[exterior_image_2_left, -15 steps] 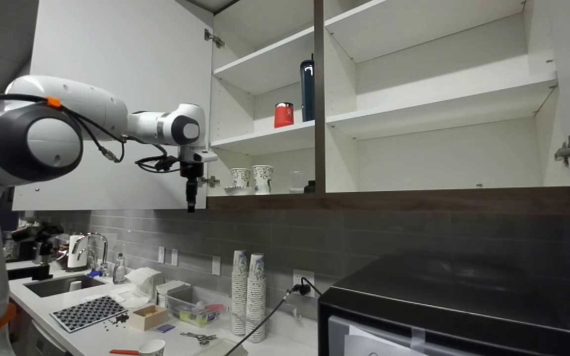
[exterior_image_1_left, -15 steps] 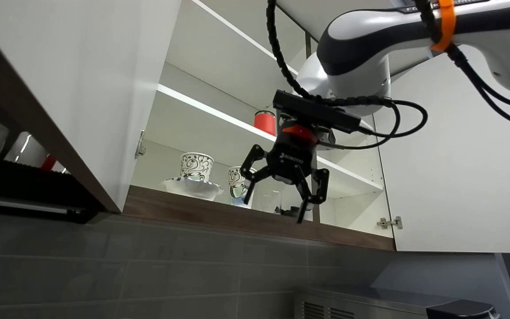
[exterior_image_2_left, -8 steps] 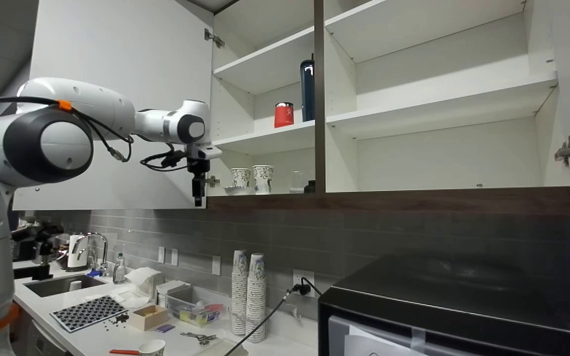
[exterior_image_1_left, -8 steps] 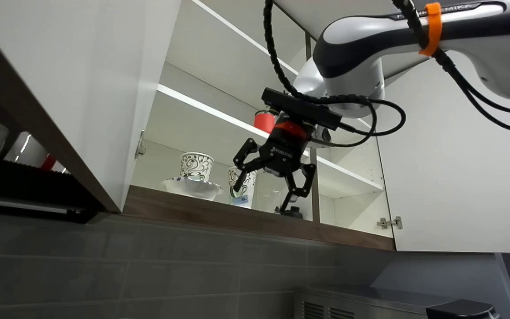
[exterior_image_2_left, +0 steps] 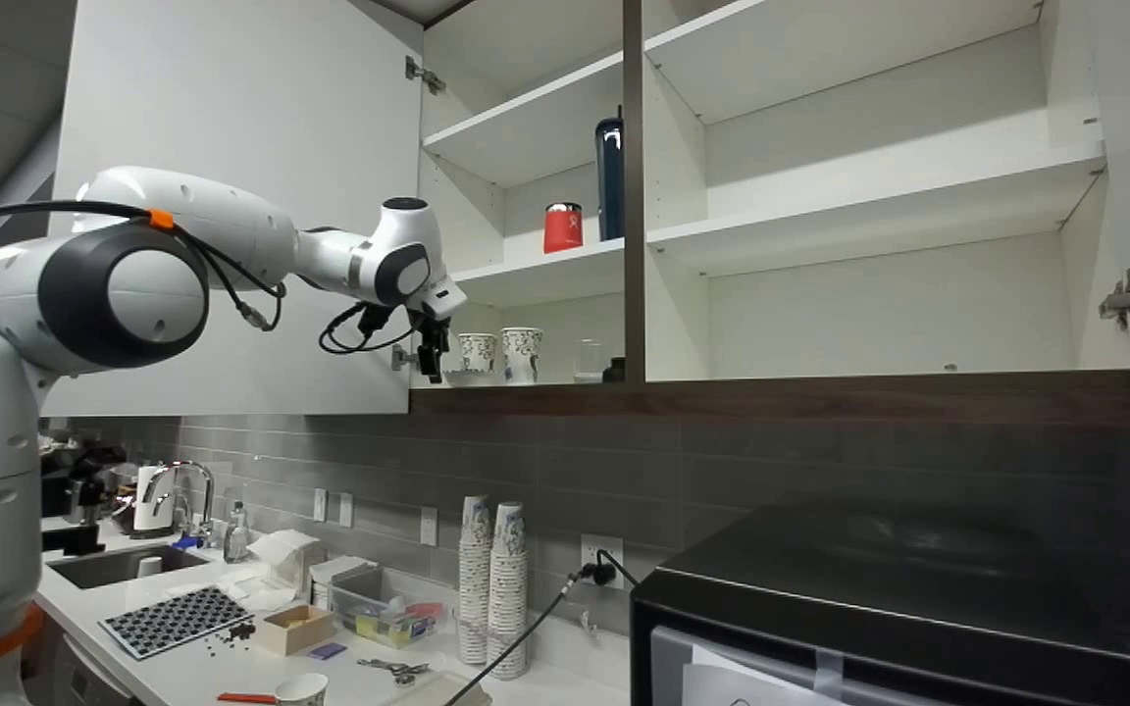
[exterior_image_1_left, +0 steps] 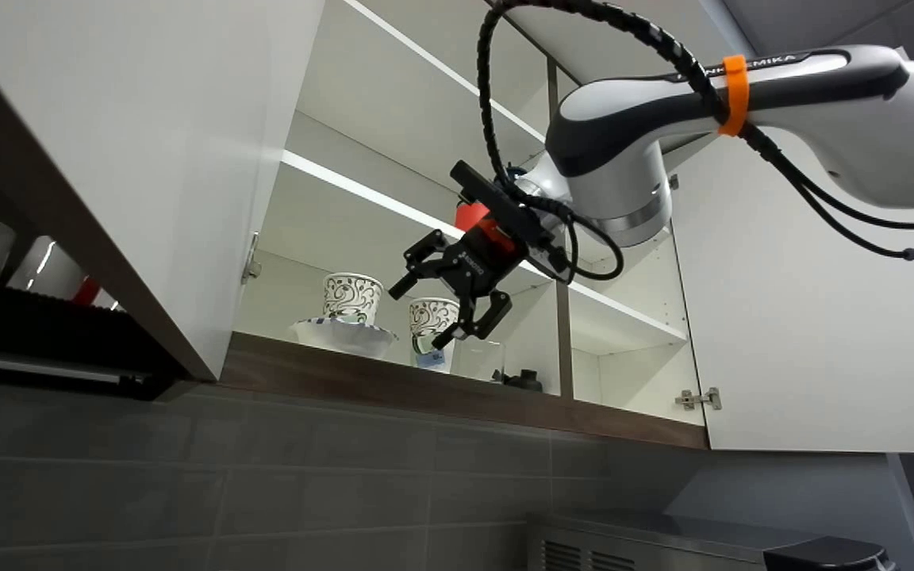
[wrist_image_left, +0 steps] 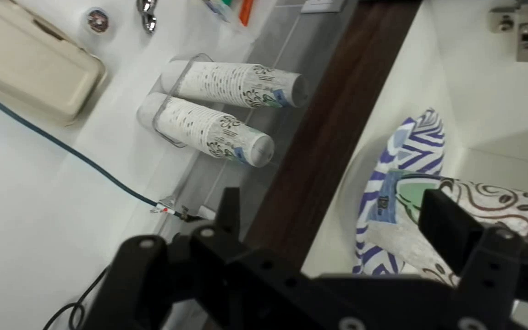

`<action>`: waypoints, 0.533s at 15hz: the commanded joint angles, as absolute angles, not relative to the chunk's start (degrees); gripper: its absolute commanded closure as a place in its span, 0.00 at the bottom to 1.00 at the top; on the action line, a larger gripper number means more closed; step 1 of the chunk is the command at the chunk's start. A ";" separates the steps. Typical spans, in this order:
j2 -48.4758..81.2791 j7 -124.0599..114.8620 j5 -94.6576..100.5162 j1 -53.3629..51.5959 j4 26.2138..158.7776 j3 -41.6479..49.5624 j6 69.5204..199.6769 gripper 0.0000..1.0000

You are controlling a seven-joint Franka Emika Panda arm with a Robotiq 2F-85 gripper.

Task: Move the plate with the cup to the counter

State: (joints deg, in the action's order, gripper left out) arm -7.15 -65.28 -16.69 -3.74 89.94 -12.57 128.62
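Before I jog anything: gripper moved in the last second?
Yes. Against the cabinet's wooden edge in an exterior view, the gripper has moved up and leftward in the picture, ending nearer the plate there.

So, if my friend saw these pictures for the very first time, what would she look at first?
Probably the big white robot arm, with its black gripper spread open at the front of the cupboard. Next might be the bright red cup on a shelf, beside a dark blue tumbler. On the level below, a short swirly cup sits on a plate with purple-and-white zigzags.
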 commanded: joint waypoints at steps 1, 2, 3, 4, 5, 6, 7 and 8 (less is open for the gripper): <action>-5.77 -64.57 -19.73 -5.90 90.85 -11.53 134.64 0.00; -5.43 -64.39 -20.15 -6.20 90.87 -11.47 135.47 0.01; -5.14 -64.44 -20.32 -6.44 90.91 -11.43 136.18 0.15; -4.92 -64.51 -20.43 -6.64 90.90 -11.38 136.61 0.26; -4.77 -64.48 -20.59 -6.80 90.96 -11.36 137.12 0.30; -4.61 -64.65 -20.59 -6.90 90.99 -11.32 137.57 0.38; -4.48 -64.65 -20.63 -6.99 91.00 -11.26 137.86 0.48; -4.38 -64.83 -20.50 -7.07 91.03 -11.19 138.18 0.25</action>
State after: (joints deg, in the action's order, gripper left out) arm -4.53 -65.12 -19.07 -5.95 90.26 -12.09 136.17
